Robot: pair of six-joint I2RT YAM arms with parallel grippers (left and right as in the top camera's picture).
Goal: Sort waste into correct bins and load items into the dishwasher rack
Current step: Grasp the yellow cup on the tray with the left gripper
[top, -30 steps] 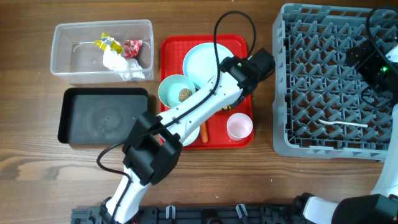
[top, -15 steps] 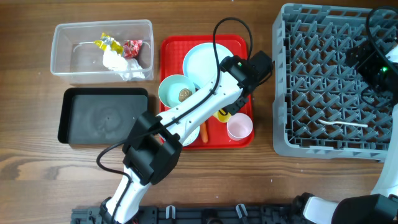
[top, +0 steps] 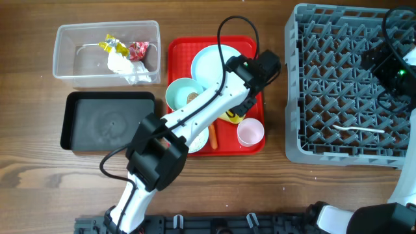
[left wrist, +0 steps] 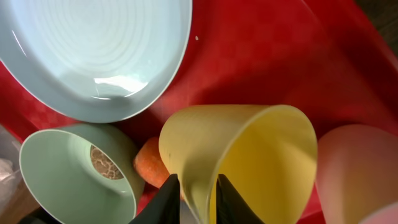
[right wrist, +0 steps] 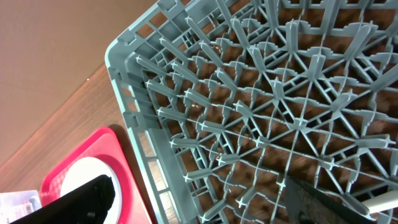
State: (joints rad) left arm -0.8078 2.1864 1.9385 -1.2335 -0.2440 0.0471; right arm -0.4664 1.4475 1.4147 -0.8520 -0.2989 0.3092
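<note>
The left jaws are closing on the rim of the yellow cup (left wrist: 261, 162), with the cup wall between them. The cup is tilted over the red tray (left wrist: 261, 56), between the pink cup (left wrist: 357, 168) and the carrot (left wrist: 151, 163), which lies beside a bowl (left wrist: 56, 180). The right jaws are over the grey rack (right wrist: 249, 93) on the counter (top: 325, 195), and they are wide apart.

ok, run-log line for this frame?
left fingers: closing on yellow cup rim, over red tray | right arm: above dishwasher rack, gripper open | cup: not yet racked
</note>
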